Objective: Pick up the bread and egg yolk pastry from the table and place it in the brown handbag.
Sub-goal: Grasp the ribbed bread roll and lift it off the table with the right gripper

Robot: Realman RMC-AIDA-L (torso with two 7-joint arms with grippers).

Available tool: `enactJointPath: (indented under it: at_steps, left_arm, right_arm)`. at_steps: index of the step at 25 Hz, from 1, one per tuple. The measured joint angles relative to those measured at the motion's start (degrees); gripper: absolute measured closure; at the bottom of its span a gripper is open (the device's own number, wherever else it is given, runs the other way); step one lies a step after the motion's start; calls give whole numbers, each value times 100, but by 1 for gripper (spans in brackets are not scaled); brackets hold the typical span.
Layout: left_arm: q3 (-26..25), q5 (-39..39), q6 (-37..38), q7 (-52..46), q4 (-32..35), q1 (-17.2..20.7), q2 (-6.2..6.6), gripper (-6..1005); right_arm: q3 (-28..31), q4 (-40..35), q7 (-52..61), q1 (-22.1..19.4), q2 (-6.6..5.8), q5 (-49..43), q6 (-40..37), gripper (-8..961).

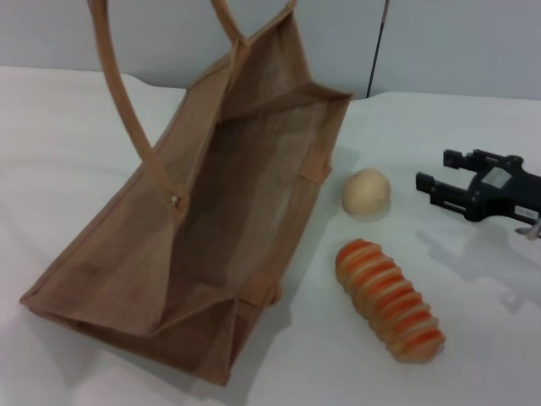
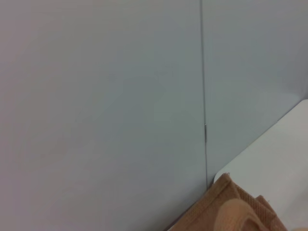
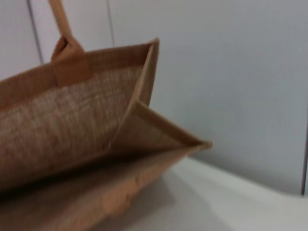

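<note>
The brown handbag [image 1: 211, 211] stands tilted on the white table with its mouth open toward me and its handles [image 1: 127, 110] running up out of the head view. The egg yolk pastry [image 1: 366, 192] lies just right of the bag. The striped bread [image 1: 390, 300] lies in front of the pastry. My right gripper [image 1: 435, 172] is open and empty, hovering to the right of the pastry. The bag's open mouth fills the left part of the right wrist view [image 3: 72, 125]. A bag corner shows in the left wrist view [image 2: 231, 207]. My left gripper is out of view.
The white table [image 1: 68, 135] runs back to a grey wall [image 1: 456, 42]. A vertical wall seam [image 2: 203, 96] shows in the left wrist view.
</note>
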Motion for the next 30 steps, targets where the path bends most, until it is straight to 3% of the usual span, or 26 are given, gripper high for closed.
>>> enactJointPath:
  at_steps: [3,9,15,30]
  left_arm:
    - [-33,2,14,-1,0,76,0,878]
    - [-90,122,51,0,60,102,30,878]
    - [-75,512,52,0,63,99,-7,879]
    - [-11,725,68,43,-132,43,-18,879]
  right_arm:
    - [-1,-530,757,-62,11,-822,132,297]
    - [92,-710,1593,83,2,-1846,534,296]
    - [696,-882,2462,360,1,-2902,1617,291]
    - [745,-956,3635,946,8,-3961,2443,263]
